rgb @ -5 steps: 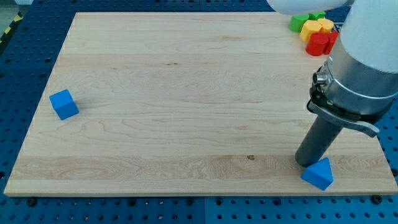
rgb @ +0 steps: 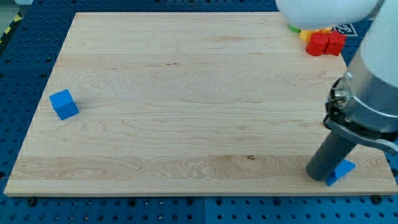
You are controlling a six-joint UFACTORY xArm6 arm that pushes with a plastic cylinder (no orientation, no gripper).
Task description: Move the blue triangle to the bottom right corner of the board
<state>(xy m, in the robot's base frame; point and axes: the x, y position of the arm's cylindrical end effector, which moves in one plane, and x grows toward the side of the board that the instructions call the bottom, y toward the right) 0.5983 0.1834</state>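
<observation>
The blue triangle (rgb: pixel 341 170) lies near the bottom right corner of the wooden board (rgb: pixel 186 106), mostly hidden behind my rod. My tip (rgb: pixel 319 177) rests on the board against the triangle's left side. Only the triangle's right part shows past the rod.
A blue cube (rgb: pixel 64 104) sits near the board's left edge. A red block (rgb: pixel 324 43) with a yellow block (rgb: pixel 305 34) beside it sits at the top right corner, partly hidden by the arm's white body (rgb: pixel 326 11). The arm's grey wrist (rgb: pixel 370 93) hangs over the right edge.
My tip has moved right and a little down, pushing the blue triangle further toward the bottom right corner. The arm now covers more of the blocks at the top right.
</observation>
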